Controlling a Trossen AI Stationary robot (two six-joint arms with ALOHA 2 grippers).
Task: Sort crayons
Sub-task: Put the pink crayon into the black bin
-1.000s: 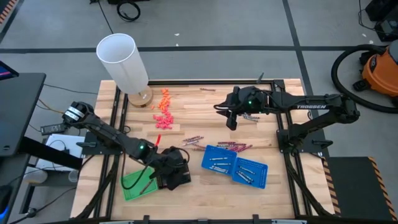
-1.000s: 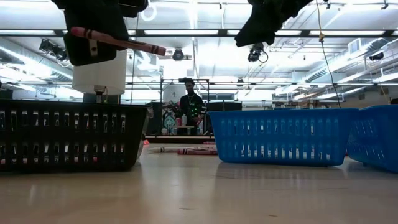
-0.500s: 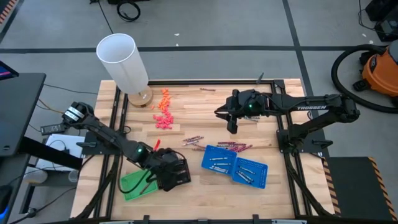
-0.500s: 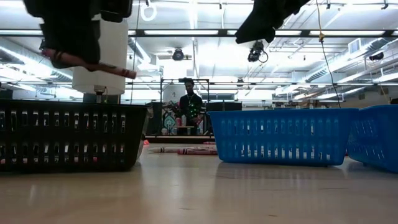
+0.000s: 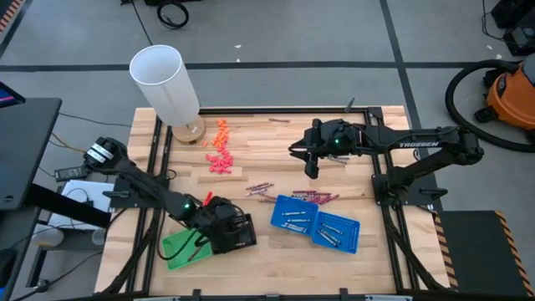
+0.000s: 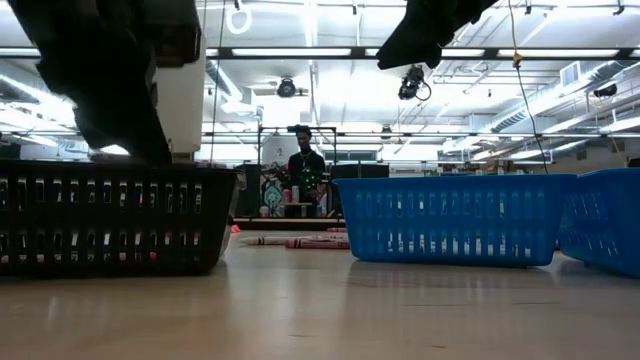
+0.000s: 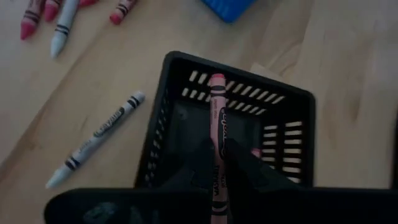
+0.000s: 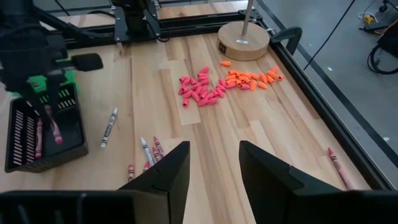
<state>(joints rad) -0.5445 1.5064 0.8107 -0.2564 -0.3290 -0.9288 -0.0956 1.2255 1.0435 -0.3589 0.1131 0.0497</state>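
The left hand (image 5: 219, 224) is pinched shut on a magenta crayon (image 7: 217, 143), holding it blunt end down over the black basket (image 7: 283, 134) near the desk's front edge, toward the left corner. At least one more reddish crayon lies inside that basket, and a green basket (image 5: 175, 248) sits right beside it, nearer the corner. A single grey crayon (image 7: 94, 138) lies on the bare wood just beside the black basket.

The right hand (image 8: 209, 167) hangs well above the desk's (image 5: 259, 138) back half with its fingers spread and nothing between them. Two blue baskets (image 5: 315, 221) stand side by side by the front edge, grey crayons in them — and a loose row of red and grey crayons (image 5: 314, 196) lies just behind them. The orange-pink pieces (image 5: 219, 149) are heaped toward the back left corner, by the white tube (image 5: 165, 82) on its round base.
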